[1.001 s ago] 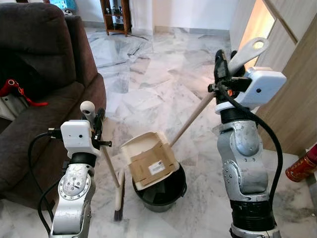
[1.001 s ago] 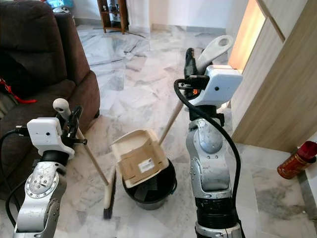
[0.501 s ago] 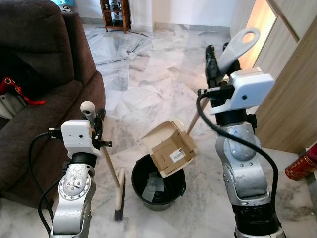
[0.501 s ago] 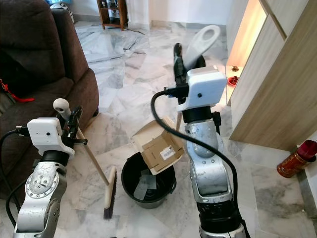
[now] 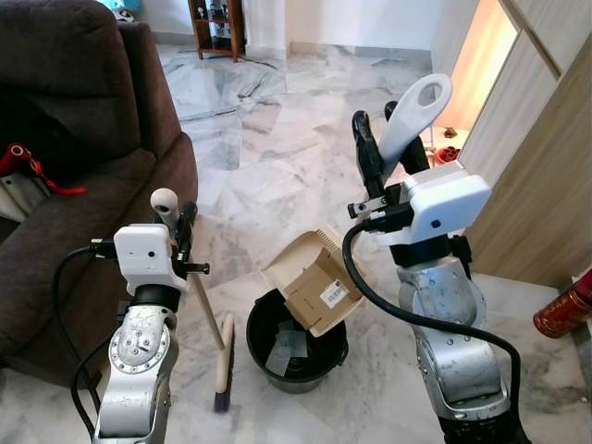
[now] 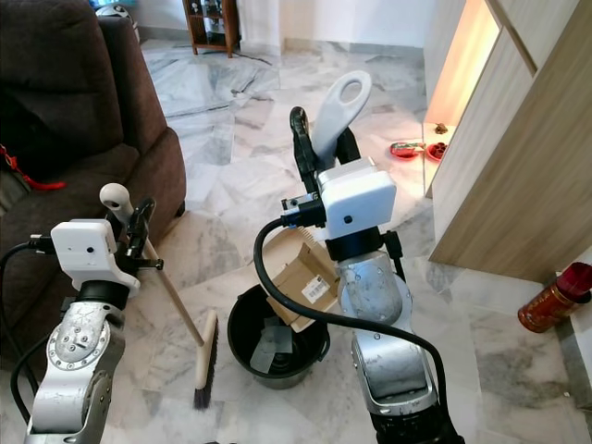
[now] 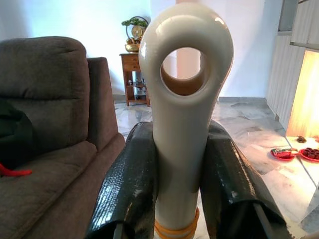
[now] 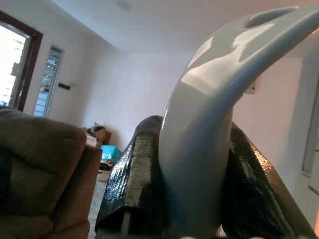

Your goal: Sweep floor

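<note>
I see grey-white marble floor (image 5: 277, 139), a brown sofa (image 5: 65, 139) left. My left gripper (image 5: 176, 217) pinches the broom (image 5: 208, 314), handle slanting up, bristles on tiles. My right gripper (image 5: 388, 148) clamps the dustpan (image 5: 319, 282), tipped over the black bin (image 5: 291, 347).

Sofa (image 5: 74, 139) blocks left, cabinet (image 5: 546, 185) right; floor (image 5: 277, 139) ahead open.

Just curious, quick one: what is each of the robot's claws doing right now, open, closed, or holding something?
Left gripper: closed on the broom handle.
Right gripper: closed on the dustpan handle, dustpan tipped over the black bucket.
</note>
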